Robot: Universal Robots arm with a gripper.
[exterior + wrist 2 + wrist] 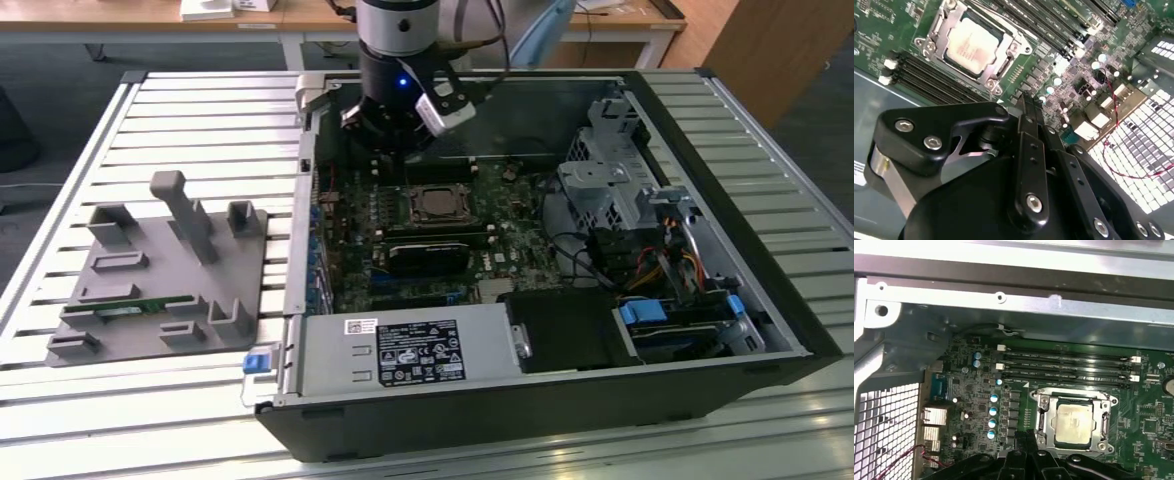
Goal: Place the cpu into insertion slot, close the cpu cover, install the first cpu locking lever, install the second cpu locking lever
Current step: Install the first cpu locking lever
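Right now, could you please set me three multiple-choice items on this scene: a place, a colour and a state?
1. Where is the cpu? A in the insertion slot; B on the floor; C in a person's hand.
2. What colour is the circuit board? A red; B green; C white.
3. How does the cpu cover lie? A standing open; B taken off; C flat around the cpu.
Answers: 1 A, its pale face sits inside the socket; 2 B, green shows around the socket; 3 C, the silver frame lies flat on it.
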